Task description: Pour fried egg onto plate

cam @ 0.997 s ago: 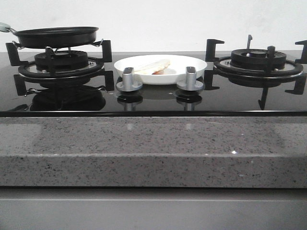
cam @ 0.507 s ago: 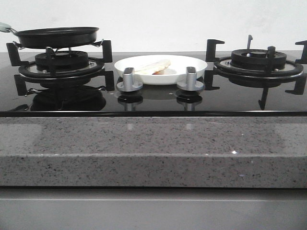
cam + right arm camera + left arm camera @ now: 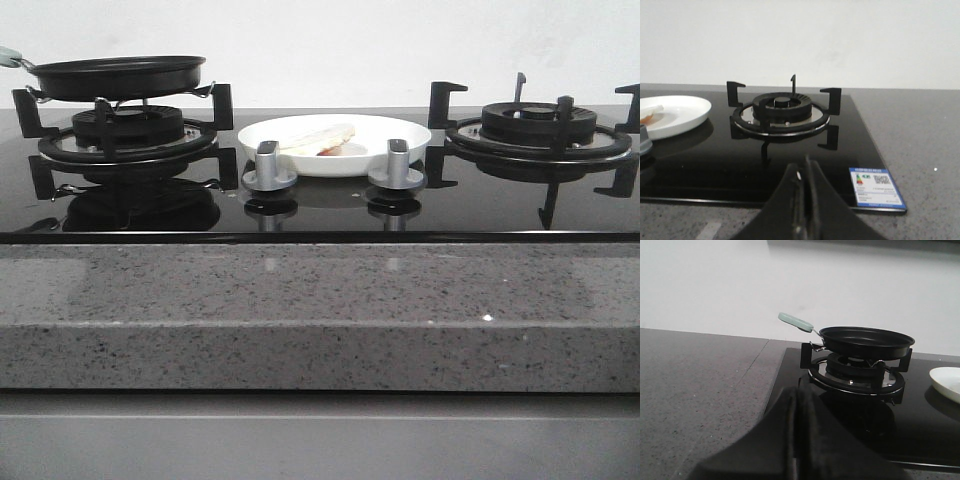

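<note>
Egg [image 3: 312, 139] lies folded on the plate [image 3: 400, 150] between the burners. Only the wrist views show the grippers: left [image 3: 795, 440] and right [image 3: 805, 205], both pressed closed, holding nothing, low beside the stove.

Black frying pan [image 3: 117, 76] sits on the left burner [image 3: 127, 135], pale green handle [image 3: 795, 322] pointing left and away. Right burner [image 3: 538, 128] bare, black pan supports upright. 2 silver knobs [image 3: 269, 167] [image 3: 397, 165] at centre near edge of the black glass hob [image 3: 320, 215]. Grey speckled tabletop [image 3: 320, 315] in front. Energy label sticker [image 3: 876, 187] on the hob's near right corner. White wall [image 3: 330, 40] behind.
</note>
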